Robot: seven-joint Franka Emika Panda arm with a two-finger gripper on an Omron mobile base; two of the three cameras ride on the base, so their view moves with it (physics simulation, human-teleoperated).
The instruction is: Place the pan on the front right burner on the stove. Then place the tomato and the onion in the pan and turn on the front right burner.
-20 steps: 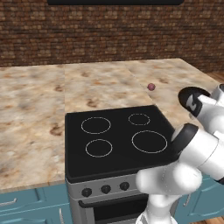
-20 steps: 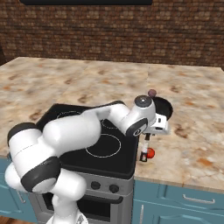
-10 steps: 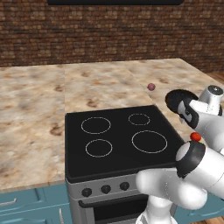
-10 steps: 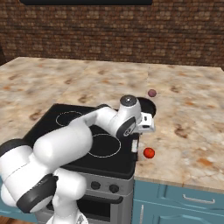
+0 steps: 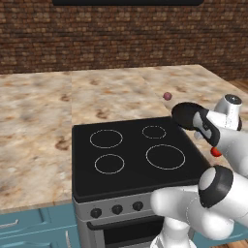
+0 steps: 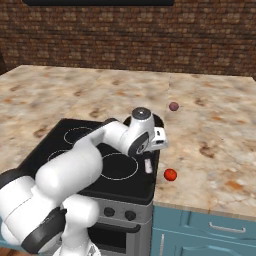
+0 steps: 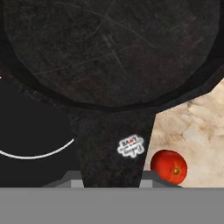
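Observation:
My gripper [image 7: 111, 177] is shut on the handle of the black pan [image 7: 109, 52], which hangs in the air, not resting on anything. In the left base view the pan [image 5: 186, 115] hovers over the stove's [image 5: 121, 164] back right edge, behind and right of the front right burner [image 5: 165, 156], with the gripper [image 5: 211, 131] on its handle. The red tomato [image 7: 169, 166] lies on the counter right of the stove [image 6: 142, 182], below the handle; it shows as tomato [image 6: 170, 174] and, partly hidden by my arm, tomato [image 5: 215, 152]. The purplish onion [image 5: 167, 96] sits on the counter behind the stove.
Marble counter [image 5: 38, 111] surrounds the stove on the left, back and right. Three smaller rings mark the rest of the cooktop. Black knobs [image 5: 116, 209] line the steel front. A brick wall [image 5: 121, 38] closes off the back. My arm crosses the cooktop in the right base view.
The gripper has carried the pan leftward, from above the counter right of the stove to above the stove's right edge. Tomato and onion have stayed put.

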